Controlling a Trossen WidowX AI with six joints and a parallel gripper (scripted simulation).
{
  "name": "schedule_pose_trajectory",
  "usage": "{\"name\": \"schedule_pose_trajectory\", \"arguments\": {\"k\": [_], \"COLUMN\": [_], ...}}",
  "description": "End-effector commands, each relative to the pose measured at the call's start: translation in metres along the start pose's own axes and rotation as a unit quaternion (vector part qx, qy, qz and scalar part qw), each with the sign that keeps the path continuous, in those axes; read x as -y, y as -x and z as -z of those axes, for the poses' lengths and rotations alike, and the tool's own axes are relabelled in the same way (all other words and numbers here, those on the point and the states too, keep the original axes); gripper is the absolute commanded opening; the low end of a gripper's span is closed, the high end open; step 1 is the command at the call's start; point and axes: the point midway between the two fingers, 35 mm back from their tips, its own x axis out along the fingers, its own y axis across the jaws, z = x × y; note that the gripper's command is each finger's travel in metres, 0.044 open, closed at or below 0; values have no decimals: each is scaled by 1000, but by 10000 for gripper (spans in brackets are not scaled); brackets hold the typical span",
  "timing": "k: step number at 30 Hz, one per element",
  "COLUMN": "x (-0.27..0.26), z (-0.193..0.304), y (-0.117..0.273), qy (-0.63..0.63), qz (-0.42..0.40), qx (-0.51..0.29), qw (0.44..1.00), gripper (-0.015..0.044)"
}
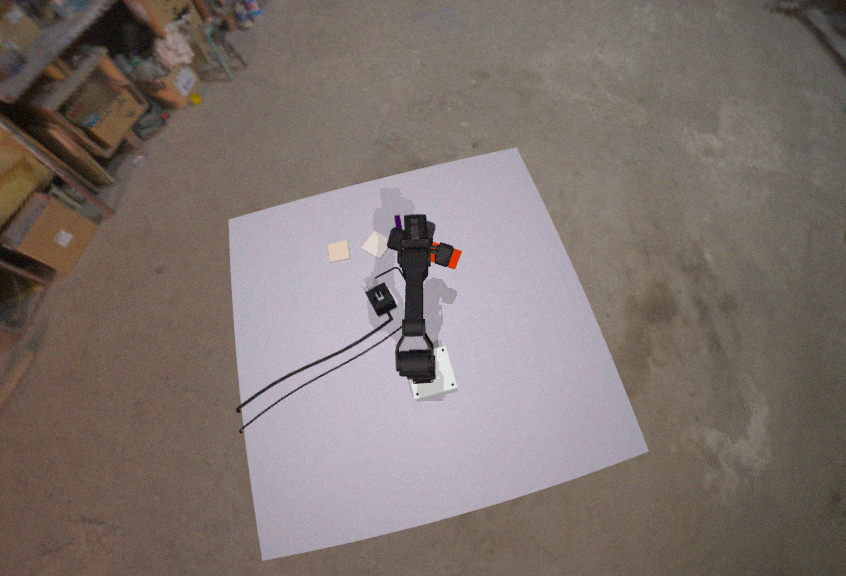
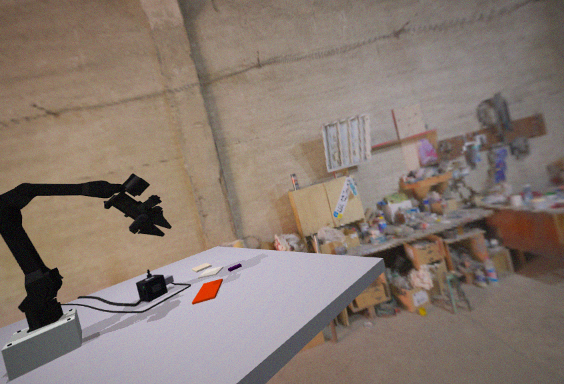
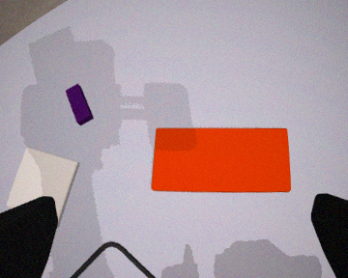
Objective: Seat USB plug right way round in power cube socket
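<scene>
The black power cube (image 1: 383, 306) (image 2: 153, 288) stands on the table. A small dark upright piece (image 2: 148, 274) sticks up from its top, and small pale marks show there from above. Which way round the USB plug sits, and how deep, is too small to tell. A small grey shape (image 2: 169, 279) shows beside the cube's far side. My gripper (image 2: 167, 231) (image 3: 188, 212) is open and empty, high above the table beyond the cube, angled down. The cube is outside the wrist view.
An orange slab (image 1: 455, 258) (image 2: 207, 291) (image 3: 222, 160), a purple block (image 1: 397, 221) (image 2: 235, 267) (image 3: 79, 104), a white tile (image 1: 373, 244) (image 2: 211, 271) (image 3: 33, 174) and a cream tile (image 1: 338, 251) (image 2: 201, 267) lie beyond the cube. Two black cables run toward the left table edge.
</scene>
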Motion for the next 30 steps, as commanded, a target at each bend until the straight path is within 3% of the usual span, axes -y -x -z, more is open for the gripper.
{"name": "schedule_pose_trajectory", "arguments": {"k": [1,11,22,30], "x": [-47,-82,-106,-106], "z": [55,113,177,180], "y": [-24,-31,-25,-24], "qy": [361,686,888,893], "qz": [-51,-146,-272,-278], "qx": [-106,-172,-183,-183], "qw": [925,692,323,304], "gripper": [440,440,440,440]}}
